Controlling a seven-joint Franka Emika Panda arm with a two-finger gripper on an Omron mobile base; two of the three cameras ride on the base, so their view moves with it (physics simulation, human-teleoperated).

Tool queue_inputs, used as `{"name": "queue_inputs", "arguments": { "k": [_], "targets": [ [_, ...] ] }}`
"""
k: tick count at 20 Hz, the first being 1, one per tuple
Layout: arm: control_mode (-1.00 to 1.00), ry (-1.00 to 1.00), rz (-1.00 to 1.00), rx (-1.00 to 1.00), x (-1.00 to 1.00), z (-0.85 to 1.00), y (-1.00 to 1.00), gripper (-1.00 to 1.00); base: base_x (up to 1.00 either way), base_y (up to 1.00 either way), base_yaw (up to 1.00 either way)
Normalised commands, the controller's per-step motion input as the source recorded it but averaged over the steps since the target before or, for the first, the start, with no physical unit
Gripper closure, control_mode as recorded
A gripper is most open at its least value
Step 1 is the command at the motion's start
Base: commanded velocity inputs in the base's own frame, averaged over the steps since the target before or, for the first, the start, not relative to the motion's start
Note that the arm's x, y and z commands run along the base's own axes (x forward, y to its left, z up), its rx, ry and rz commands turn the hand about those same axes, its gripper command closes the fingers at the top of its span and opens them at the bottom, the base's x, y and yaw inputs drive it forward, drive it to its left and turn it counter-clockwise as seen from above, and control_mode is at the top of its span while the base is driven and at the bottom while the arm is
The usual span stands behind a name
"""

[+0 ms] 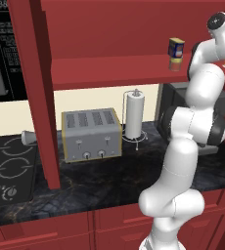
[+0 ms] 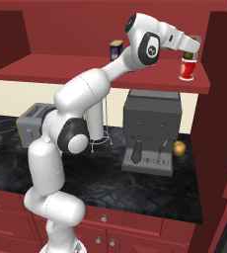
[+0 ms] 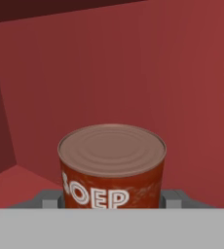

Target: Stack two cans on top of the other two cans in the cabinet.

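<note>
Gripping: the gripper [image 2: 190, 53] is clamped on a dark red can [image 3: 112, 168], one finger on each side of it in the hand view.
Middle of shelf: a blue and yellow can [image 1: 176, 48] stands upright on a tan-brown can [image 1: 175, 64], touching, long axes vertical, on the cabinet [image 1: 104, 71] shelf.
Held can: upright, flat lid up, long axis vertical, white lettering on its side facing the hand camera.
Right end of shelf: a bright red can with a white label [image 2: 187, 69] stands upright on the shelf near the cabinet's right wall.
Relation: the held can sits directly over the red-and-white can; whether the two touch I cannot tell.
Counter below: toaster [image 1: 91, 134], paper towel holder [image 1: 134, 114], coffee machine [image 2: 151, 132].
</note>
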Motion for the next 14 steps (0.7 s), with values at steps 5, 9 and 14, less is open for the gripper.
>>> {"name": "queue_inputs", "arguments": {
  "k": [5,9,14],
  "targets": [
    [-1.00,0.01,0.00,0.00,0.00,0.00,0.00,1.00,0.00,0.00,0.00],
    [-1.00,0.01,0.00,0.00,0.00,0.00,0.02,1.00,0.00,0.00,0.00],
    [-1.00,0.02,0.00,0.00,0.00,0.00,0.06,1.00,0.00,0.00,0.00]
  ]
}}
